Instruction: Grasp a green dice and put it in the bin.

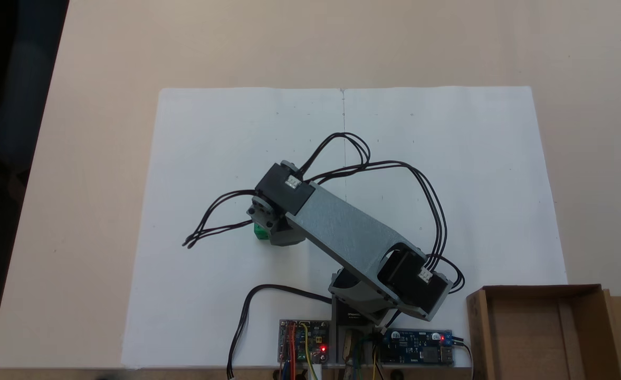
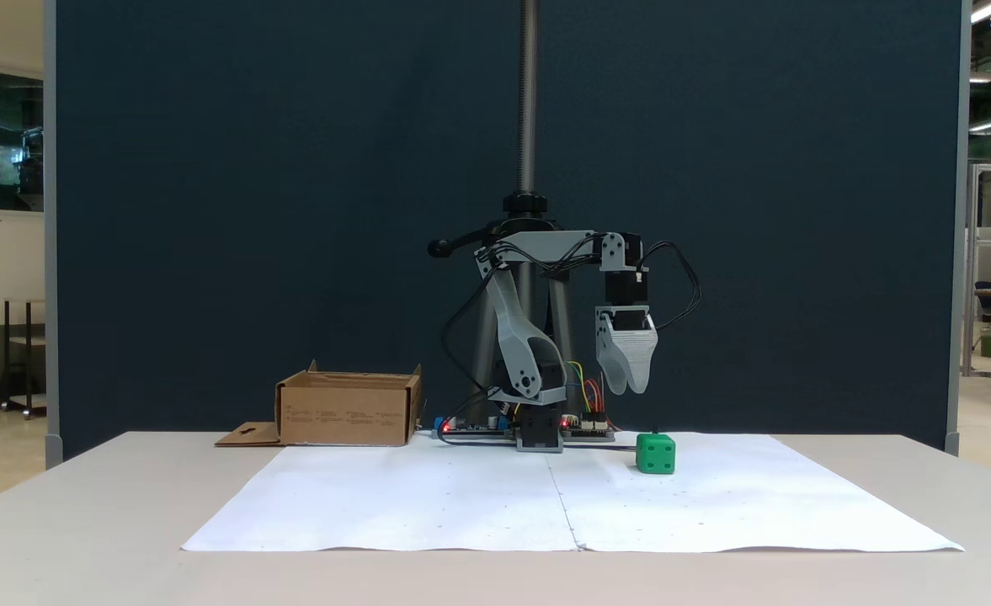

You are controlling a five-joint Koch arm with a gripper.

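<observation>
Paper sheet (image 2: 428,505): lying nearest, under everything.
Green dice (image 2: 656,454): sitting right of centre.
Gripper (image 2: 627,389): hanging above it, fingers' spread hidden.
Bin (image 2: 348,409): sitting far left.

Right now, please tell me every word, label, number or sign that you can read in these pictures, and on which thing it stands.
No text can be read with certainty.
The bin: faint printed lines on its front wall, too small to read.
Black motor at the arm's base: small white lettering, blurred.
Circuit boards: markings too small to read.
The green dice: round pips only, no writing.
</observation>
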